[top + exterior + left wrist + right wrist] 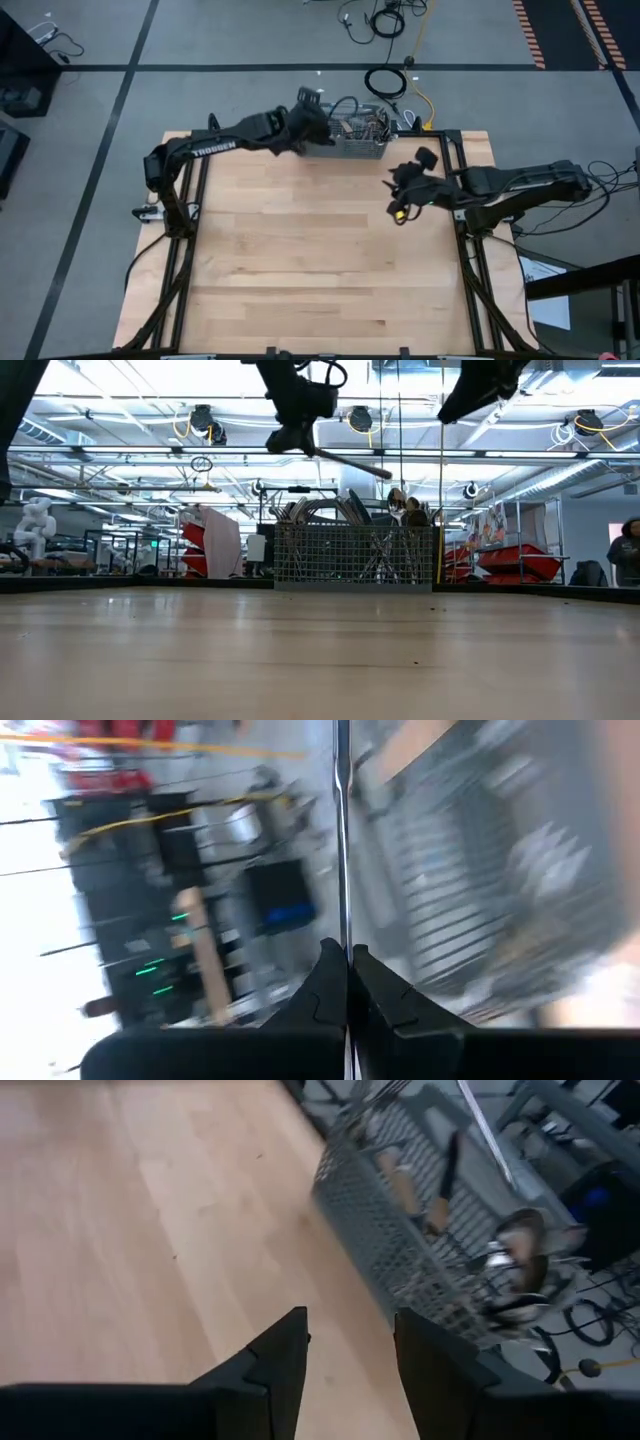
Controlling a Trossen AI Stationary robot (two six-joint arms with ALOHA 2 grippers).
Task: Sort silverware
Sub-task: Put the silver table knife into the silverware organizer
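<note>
A grey wire-mesh basket (358, 140) stands at the middle of the table's far edge, with silverware (400, 510) upright inside it. My left gripper (312, 130) hangs high, just left of the basket, shut on one slim silver piece (350, 462) that is lifted above the basket's top. My right gripper (398, 200) hovers to the basket's right and nearer the front. It is open (350, 1325) with nothing between its fingers, and the basket (420, 1250) lies ahead of it. My left gripper pinches the slim piece near one end (346, 942) between its two fingers. The piece runs on past the fingertips, in line with them (341, 810). It hangs clear of everything, slanting down toward the table's right (375, 471) above the basket.
The wooden tabletop (310, 260) spreads bare in front of the basket. Black frame rails (185, 250) run along the table's left and right sides. Cables (385, 82) lie on the floor beyond the far edge.
</note>
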